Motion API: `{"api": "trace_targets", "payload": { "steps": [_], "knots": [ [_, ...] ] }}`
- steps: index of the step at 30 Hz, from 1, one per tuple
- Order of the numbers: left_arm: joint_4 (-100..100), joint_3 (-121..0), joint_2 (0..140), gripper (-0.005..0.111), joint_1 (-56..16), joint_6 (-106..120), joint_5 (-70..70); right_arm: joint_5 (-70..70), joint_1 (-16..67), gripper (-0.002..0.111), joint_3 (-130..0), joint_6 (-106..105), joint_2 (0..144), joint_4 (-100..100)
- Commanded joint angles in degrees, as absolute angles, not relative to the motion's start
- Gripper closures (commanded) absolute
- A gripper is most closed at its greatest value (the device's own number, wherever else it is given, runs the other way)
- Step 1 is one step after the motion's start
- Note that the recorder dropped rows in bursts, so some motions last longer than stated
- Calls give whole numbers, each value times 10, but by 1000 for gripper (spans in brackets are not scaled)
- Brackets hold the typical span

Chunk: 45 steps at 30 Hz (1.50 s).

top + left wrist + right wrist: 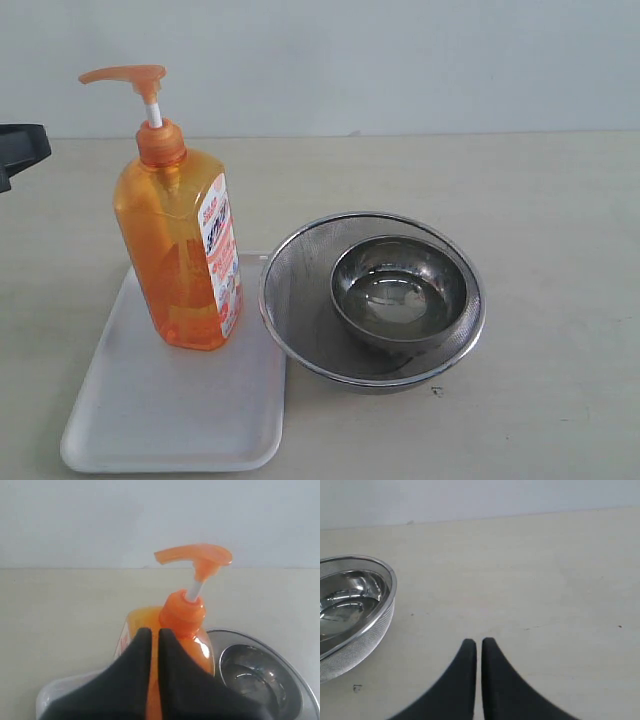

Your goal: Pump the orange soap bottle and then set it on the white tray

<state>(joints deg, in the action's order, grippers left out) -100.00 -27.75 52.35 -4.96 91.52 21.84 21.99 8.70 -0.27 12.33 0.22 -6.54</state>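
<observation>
On the white tray (pixel 150 420), toward its far end, the orange soap bottle (pixel 180 265) stands upright, pump head raised on its white stem. The mesh strainer (pixel 290 290) sits just right of it, rim meeting the tray's right edge, empty steel bowl (pixel 400 290) inside it. Left gripper (pixel 155 632): jaws pressed together, nothing held, bottle just beyond the tips; right gripper (pixel 479 642): jaws likewise together and empty, over bare table (pixel 540 250) beside the strainer.
</observation>
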Motion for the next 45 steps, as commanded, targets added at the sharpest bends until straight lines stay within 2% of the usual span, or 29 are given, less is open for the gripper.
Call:
{"api": "trace_targets", "payload": {
  "steps": [1, 11, 16, 26, 28, 33, 43, 45],
  "knots": [
    [-999, -275, 524, 102, -51, 912, 258, 215, 85, 108, 0, 119, 0, -68],
    [-999, -204, 467, 102, -51, 999, 257, 215, 85, 108, 0, 119, 0, -68],
    [-999, -172, 381, 102, -51, 945, 224, 215, 85, 108, 0, 119, 0, -68],
    [-999, -156, 380, 102, -51, 895, 267, 215, 85, 108, 0, 119, 0, -68],
    [-933, -161, 380, 102, -51, 836, 258, 215, 85, 108, 0, 119, 0, -68],
    [-610, -187, 378, 102, -51, 452, 222, 215, 85, 108, 0, 119, 0, -68],
    [-610, -168, 327, 102, -51, 458, 219, 215, 85, 108, 0, 119, 0, -68],
    [-546, -166, 327, 102, -51, 425, 219, 215, 85, 108, 0, 119, 0, -68]
  ]
}}
